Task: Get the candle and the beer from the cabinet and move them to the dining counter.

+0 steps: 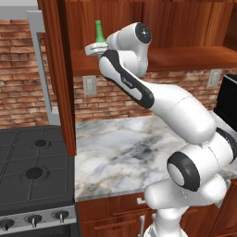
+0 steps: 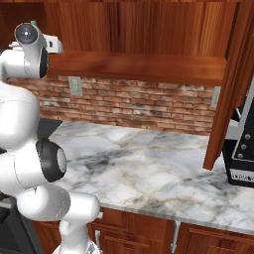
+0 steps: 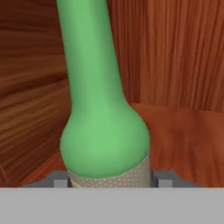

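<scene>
The beer (image 3: pixel 105 131), a slim green bottle with a pale label at its base, stands on the bottom shelf of the open cabinet (image 1: pixel 185 58), at its left end. Its neck (image 1: pixel 98 30) rises above my hand, and a sliver of green (image 2: pixel 33 23) peeks over the arm in the right base view. My gripper (image 3: pixel 111 179) has a finger pressed on each side of the bottle's body and is shut on it; the hand (image 1: pixel 95 47) is reaching in at shelf height. The candle is hidden from view.
The open cabinet doors hang down at the left (image 1: pixel 58 69) and right (image 2: pixel 233 84). Below lies a marble worktop (image 1: pixel 120 152) backed by red brick. A black stove (image 1: pixel 32 171) sits to its left and a black appliance (image 2: pixel 243 149) to its right.
</scene>
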Motion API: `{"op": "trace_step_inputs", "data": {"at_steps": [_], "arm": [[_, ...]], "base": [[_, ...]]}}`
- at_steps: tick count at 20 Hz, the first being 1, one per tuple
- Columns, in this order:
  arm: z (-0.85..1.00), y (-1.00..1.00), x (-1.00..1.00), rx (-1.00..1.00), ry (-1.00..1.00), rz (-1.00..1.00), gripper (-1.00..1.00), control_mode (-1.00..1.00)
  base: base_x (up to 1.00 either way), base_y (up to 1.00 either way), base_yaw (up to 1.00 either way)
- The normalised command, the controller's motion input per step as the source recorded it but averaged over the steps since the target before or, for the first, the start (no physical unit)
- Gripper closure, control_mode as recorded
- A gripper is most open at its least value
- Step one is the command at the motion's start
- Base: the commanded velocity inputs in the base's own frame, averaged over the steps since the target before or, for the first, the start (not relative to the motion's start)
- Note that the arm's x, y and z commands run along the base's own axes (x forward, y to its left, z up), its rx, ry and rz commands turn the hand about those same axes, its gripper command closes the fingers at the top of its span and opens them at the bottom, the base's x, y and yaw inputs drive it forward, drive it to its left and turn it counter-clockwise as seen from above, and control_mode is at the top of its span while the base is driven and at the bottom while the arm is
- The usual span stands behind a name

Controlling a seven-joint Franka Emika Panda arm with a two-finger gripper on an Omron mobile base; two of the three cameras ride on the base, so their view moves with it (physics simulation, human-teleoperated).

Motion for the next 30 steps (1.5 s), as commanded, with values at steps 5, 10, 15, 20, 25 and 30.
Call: {"op": "trace_step_inputs", "data": {"at_steps": [5,10,15,20,25,30], "arm": [[0.0,-0.3,-0.69,0.06,-0.01,0.0,1.0,-1.0],[0.01,-0.17,-0.73,0.04,0.0,0.0,1.0,-1.0],[0.0,-0.12,-0.77,0.04,0.0,0.0,1.0,-1.0],[0.07,-0.15,-0.7,0.01,0.0,0.0,1.0,-1.0],[0.11,-0.21,-0.69,0.0,0.0,0.0,1.0,-1.0],[0.02,-0.28,-0.64,0.0,0.0,0.01,1.0,-1.0]], "base": [[0.0,0.0,0.0],[0.0,0.0,0.0],[0.0,0.0,0.0],[0.0,0.0,0.0],[0.0,0.0,0.0],[0.0,0.0,0.0]]}}
